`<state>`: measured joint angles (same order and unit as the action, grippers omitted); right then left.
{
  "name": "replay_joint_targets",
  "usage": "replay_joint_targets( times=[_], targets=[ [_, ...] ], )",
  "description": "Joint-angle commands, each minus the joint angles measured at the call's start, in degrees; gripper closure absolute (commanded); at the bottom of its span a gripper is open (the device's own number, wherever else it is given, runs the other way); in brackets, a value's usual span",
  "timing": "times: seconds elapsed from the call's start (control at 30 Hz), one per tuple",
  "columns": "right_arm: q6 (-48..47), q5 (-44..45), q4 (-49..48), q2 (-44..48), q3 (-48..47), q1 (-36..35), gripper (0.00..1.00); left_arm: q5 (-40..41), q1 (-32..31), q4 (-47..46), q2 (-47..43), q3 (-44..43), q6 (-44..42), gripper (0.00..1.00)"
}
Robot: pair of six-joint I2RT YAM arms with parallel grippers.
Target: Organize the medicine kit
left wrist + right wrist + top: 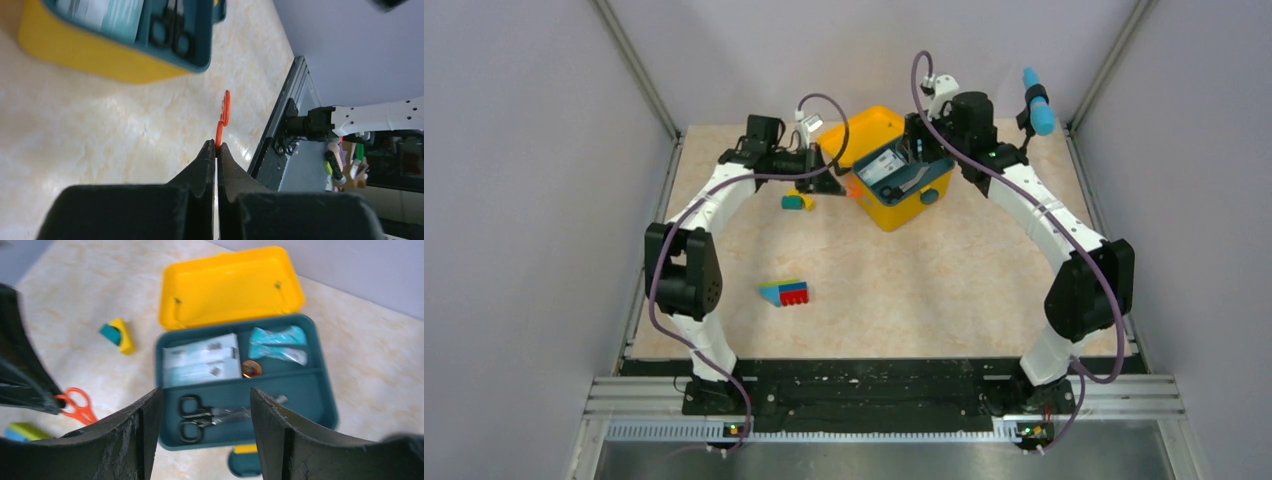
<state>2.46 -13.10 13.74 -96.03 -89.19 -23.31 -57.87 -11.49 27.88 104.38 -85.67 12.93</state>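
Note:
The medicine kit (894, 205) is a yellow box standing open at the back, its lid (230, 285) laid flat behind it. A dark teal tray (320, 390) sits in it and holds black-handled scissors (197, 417), white packets (200, 362) and teal packets (277, 342). My right gripper (206, 391) hangs open just above the black scissors with nothing between its fingers. My left gripper (216, 145) is shut on the thin handle of orange scissors (223, 112) and holds them above the table left of the kit (100, 60).
A small yellow and teal piece (799, 201) lies left of the kit. A multicoloured toy block (786, 293) lies mid-table, nearer the left arm. A blue cylinder (1037, 105) stands at the back right corner. Walls close in both sides.

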Motion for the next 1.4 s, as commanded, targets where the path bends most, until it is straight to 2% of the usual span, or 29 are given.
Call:
replay_joint_targets(
  times=[0.0, 0.13, 0.2, 0.27, 0.63, 0.73, 1.1, 1.33, 1.37],
  targets=[
    [0.2, 12.3, 0.5, 2.7, 1.1, 1.6, 0.37, 2.1, -4.3, -6.8, 4.1, -9.3, 4.9, 1.0],
    [0.8, 20.4, -0.5, 3.6, 3.0, 2.0, 0.38, 15.0, -7.4, -12.9, 6.6, -14.0, 10.3, 1.0],
    [1.0, 23.1, -1.1, 4.1, 3.9, 2.0, 0.38, 19.3, -7.7, -18.3, 7.9, -13.9, 18.0, 1.0],
    [1.0, 24.6, -1.3, 4.6, 4.6, 2.2, 0.38, 20.3, -8.1, -21.6, 10.0, -14.6, 22.9, 1.0],
    [-0.4, 26.0, -1.3, 6.6, 7.1, 2.5, 0.38, 24.5, -12.0, -24.0, 16.8, -16.7, 26.4, 1.0],
    [-0.8, 25.8, -1.4, 6.5, 7.2, 2.5, 0.38, 23.7, -12.2, -24.3, 16.8, -16.3, 26.3, 0.97],
    [-1.2, 26.2, -1.6, 5.2, 7.4, 2.6, 0.37, 21.8, -13.1, -21.8, 12.5, -10.8, 20.4, 0.68],
    [-1.1, 25.5, -1.8, 4.7, 8.0, 3.0, 0.34, 21.8, -13.1, -21.8, 12.5, -10.8, 20.4, 0.68],
    [-1.0, 25.1, -1.6, 4.5, 8.1, 3.2, 0.33, 22.0, -11.1, -18.3, 2.9, -5.8, 12.0, 0.56]
  ],
)
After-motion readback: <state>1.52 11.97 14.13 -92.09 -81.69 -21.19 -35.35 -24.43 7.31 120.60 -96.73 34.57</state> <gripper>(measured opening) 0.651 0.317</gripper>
